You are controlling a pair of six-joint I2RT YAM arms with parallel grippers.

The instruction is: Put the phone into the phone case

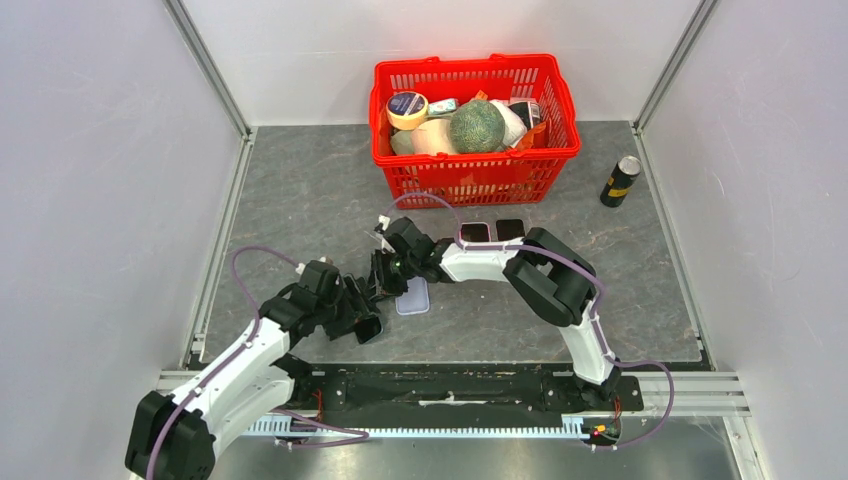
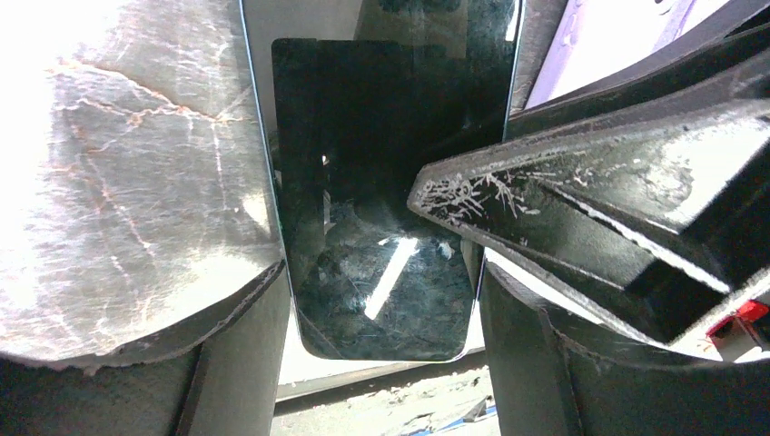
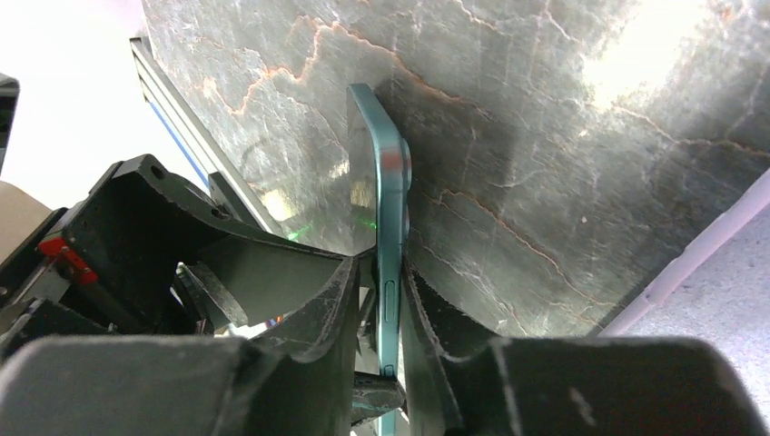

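Blocking the screen [image 2: 363,136], the right pincer [image 3: 380,272] clamps the phone [image 3: 386,191] crosswise between its fingers [image 3: 429,304]. Left pincer [image 2: 381,300] flanks it, grip unclear.

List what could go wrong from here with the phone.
The right end effector pinches the teal glass-fronted phone by its faces, much of it past the fingertips: it may pivot or slip. The left end effector flanks the same phone, with a right finger between: the two could collide.
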